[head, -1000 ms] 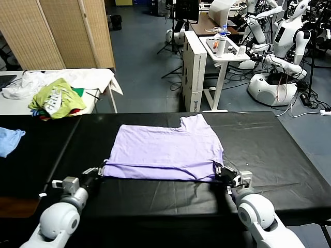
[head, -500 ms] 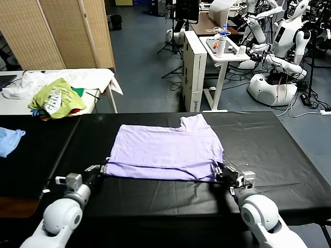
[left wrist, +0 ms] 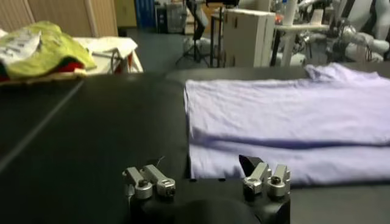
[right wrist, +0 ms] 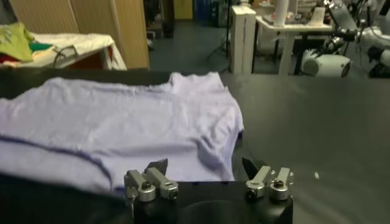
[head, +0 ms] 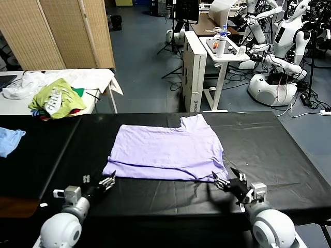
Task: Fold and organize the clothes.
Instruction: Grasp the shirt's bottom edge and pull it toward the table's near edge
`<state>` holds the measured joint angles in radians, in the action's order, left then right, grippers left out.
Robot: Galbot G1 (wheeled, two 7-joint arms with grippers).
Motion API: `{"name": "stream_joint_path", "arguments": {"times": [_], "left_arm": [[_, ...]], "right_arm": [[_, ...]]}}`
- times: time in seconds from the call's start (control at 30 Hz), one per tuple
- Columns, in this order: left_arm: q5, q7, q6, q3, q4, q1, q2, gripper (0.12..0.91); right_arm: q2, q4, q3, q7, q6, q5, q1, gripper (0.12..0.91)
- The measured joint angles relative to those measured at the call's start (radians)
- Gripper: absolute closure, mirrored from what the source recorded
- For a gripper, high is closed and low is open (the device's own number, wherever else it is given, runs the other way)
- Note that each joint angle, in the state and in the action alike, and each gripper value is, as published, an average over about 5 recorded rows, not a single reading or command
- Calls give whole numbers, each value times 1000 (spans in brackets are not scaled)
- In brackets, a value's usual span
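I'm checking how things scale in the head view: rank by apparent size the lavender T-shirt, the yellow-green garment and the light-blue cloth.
1. Pale lavender cotton T-shirt
2. Crumpled yellow-green garment with white print, though it lies farther from the camera
3. Small light-blue cloth, cut off by the picture's edge

A robotics lab; white humanoid robots (head: 282, 39) stand among floor cables behind a black table (head: 269, 139); a folding screen (head: 57, 31) and a white cart (head: 220, 51) nearby.

Black table (head: 269, 150) with a folded lavender T-shirt (head: 168, 150) flat on it, light-blue cloth (head: 9, 140) at its left edge
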<state>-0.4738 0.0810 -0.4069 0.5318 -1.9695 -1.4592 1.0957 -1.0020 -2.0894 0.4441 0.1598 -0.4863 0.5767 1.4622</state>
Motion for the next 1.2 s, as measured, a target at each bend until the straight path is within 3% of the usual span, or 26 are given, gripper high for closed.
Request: {"name": "stream_joint_path", "arguments": {"times": [0.13, 0.2, 0.33, 0.5, 0.6, 0.9, 1.2], "left_arm": [[-4, 0, 1, 0, 10, 0, 1, 131], [-6, -1, 3, 1, 11, 0, 0, 177], [-8, -3, 7, 1, 9, -1, 0, 391], [-8, -7, 9, 0, -1, -8, 1, 712], [-6, -6, 9, 0, -12, -17, 0, 851], [38, 11, -8, 27, -82, -94, -5, 883], [70, 11, -15, 75, -178, -248, 3, 883]], "right_arm": [[-2, 4, -2, 0, 0, -5, 5, 288], [-2, 5, -3, 0, 0, -7, 7, 346], [-2, 4, -3, 0, 0, -9, 13, 496], [2, -8, -2, 9, -7, -8, 25, 776], [8, -23, -1, 27, -28, 2, 37, 877], [42, -106, 29, 65, -118, 29, 106, 885], [59, -180, 74, 66, -197, 35, 191, 885]]}}
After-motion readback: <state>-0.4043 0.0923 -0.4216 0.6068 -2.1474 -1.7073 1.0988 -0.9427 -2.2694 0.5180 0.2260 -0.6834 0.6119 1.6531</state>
